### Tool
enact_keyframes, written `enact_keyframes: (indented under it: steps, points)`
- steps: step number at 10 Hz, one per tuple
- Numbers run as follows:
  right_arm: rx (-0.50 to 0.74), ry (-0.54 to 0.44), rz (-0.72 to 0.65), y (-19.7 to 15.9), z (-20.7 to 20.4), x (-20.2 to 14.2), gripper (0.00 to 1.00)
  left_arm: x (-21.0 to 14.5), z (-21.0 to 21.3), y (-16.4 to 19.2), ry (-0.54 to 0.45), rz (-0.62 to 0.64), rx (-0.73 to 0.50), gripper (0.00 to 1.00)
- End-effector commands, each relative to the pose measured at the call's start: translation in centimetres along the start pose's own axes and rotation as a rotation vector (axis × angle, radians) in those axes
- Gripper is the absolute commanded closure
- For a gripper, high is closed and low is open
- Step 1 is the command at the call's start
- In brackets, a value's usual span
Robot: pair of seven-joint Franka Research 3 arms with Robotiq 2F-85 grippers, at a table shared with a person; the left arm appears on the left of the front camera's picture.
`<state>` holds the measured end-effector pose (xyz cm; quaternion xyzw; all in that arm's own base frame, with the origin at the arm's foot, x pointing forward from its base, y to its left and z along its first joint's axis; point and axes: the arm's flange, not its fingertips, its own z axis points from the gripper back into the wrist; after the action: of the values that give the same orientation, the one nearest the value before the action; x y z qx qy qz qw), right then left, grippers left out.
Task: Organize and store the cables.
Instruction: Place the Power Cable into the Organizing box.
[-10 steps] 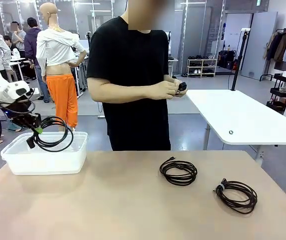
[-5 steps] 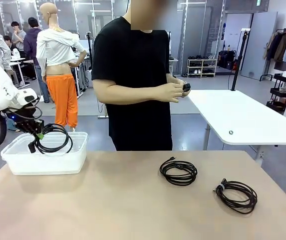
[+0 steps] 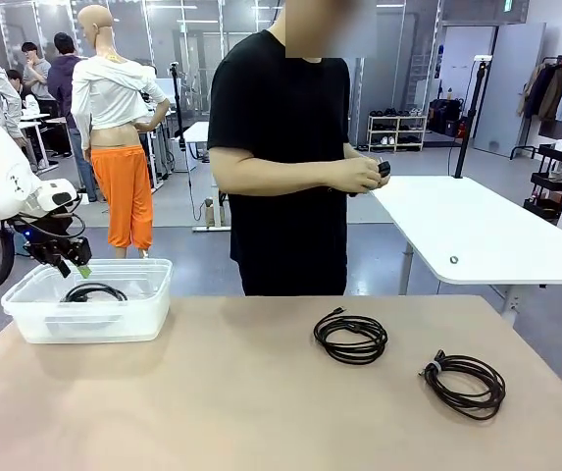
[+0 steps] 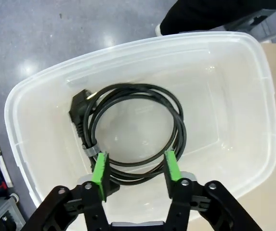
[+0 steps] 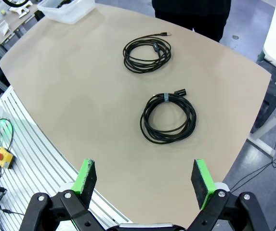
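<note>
A thicker black cable [image 4: 178,126] with a plug end lies coiled on the floor of the clear plastic bin [image 4: 32,83]. My left gripper [image 4: 135,171] hangs open just above it, holding nothing. From the front, that gripper [image 3: 71,265] hovers over the bin [image 3: 148,314] with the coil [image 3: 94,291] inside. Two thin black cables rest on the tan table, one near the middle [image 3: 350,338] and one at the right [image 3: 465,383]. My right gripper [image 5: 143,178] is open high above the table, looking down on both coils [image 5: 153,47] [image 5: 165,98].
A person in a black shirt [image 3: 281,147] stands at the far side, both hands on a small black object [image 3: 383,169]. The bin [image 5: 68,9] sits at the table's far left corner. A white table [image 3: 477,231] stands behind on the right.
My left gripper opened and let go of the thick cable, which dropped from above the rim onto the bin's floor. The person stepped a little to the right.
</note>
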<state>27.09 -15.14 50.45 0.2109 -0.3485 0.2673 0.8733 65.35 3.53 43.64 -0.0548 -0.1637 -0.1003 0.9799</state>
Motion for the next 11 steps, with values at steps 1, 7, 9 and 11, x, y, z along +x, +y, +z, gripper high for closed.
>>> enact_keyframes:
  steps: [1, 7, 9, 11]
  points:
    - [0.01, -0.005, 0.016, -0.03, 0.18, -0.01, 0.0, 0.27, 0.92, 0.07, 0.013, 0.016, -0.018, 0.1]
    - [0.01, -0.005, 0.016, -0.03, 0.18, -0.01, 0.0, 0.09, 0.67, -0.07, -0.005, 0.0, -0.003, 0.0]
    - [0.01, -0.005, 0.016, -0.03, 0.18, -0.01, 0.0, 0.09, 0.67, -0.07, -0.005, 0.0, -0.003, 0.0]
    - [0.01, -0.005, 0.016, -0.03, 0.18, -0.01, 0.0, 0.09, 0.67, -0.07, -0.005, 0.0, -0.003, 0.0]
